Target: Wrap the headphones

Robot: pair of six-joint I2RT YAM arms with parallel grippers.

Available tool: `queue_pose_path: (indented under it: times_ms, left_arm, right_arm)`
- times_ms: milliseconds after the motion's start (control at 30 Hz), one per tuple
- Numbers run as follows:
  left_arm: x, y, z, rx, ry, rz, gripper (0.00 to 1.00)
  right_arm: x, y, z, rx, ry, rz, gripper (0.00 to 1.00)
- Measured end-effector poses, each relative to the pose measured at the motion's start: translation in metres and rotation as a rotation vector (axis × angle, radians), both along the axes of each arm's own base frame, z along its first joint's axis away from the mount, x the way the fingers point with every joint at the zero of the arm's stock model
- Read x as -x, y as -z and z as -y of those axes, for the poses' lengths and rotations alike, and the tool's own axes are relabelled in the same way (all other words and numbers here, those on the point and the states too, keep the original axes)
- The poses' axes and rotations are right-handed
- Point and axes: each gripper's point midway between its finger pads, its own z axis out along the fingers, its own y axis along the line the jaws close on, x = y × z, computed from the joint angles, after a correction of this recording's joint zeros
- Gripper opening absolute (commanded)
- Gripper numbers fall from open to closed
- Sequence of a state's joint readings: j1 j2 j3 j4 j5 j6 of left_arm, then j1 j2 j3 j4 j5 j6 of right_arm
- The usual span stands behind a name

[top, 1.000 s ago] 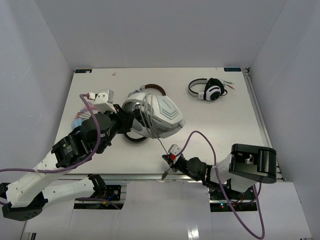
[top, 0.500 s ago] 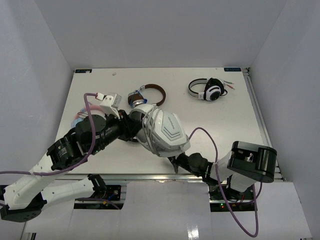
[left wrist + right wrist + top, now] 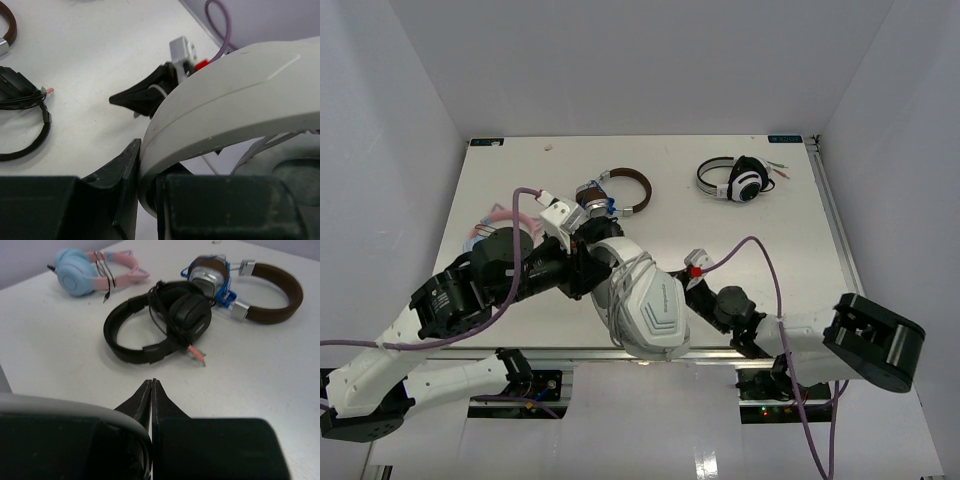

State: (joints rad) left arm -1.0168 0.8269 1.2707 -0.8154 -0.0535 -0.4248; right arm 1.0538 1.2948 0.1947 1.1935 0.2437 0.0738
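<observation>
The headphones, one bulky pair with a wide, smooth white plastic band and grey cups, hang tilted over the table's near edge, with the thin cable looped across them. The left gripper clamps the band. The right gripper has its black wedge-shaped jaws pressed together. Farther back on the table lie four more pairs: a black pair, a brown-banded pair, a pink-and-blue pair and a white-and-black pair.
</observation>
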Motion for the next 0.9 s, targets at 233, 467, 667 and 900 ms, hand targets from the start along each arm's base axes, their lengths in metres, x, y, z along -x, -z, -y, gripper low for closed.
queue_pose_path:
  times_ms: [233, 467, 667, 900]
  left_arm:
    - [-0.013, 0.05, -0.007, -0.245, 0.007, 0.024, 0.0]
    - [-0.047, 0.1, -0.004, -0.486, -0.028, 0.076, 0.0]
    - [-0.067, 0.135, -0.014, -0.704, -0.016, 0.144, 0.0]
    - [-0.084, 0.159, -0.024, -0.865, 0.005, 0.235, 0.0]
  right_arm:
    - [-0.038, -0.053, 0.009, 0.007, 0.091, -0.028, 0.08]
    - [-0.065, -0.064, 0.029, 0.169, 0.067, -0.19, 0.08]
    - [-0.037, -0.041, 0.027, 0.315, -0.057, -0.361, 0.08]
    - [-0.018, -0.029, 0.029, 0.412, -0.127, -0.505, 0.08]
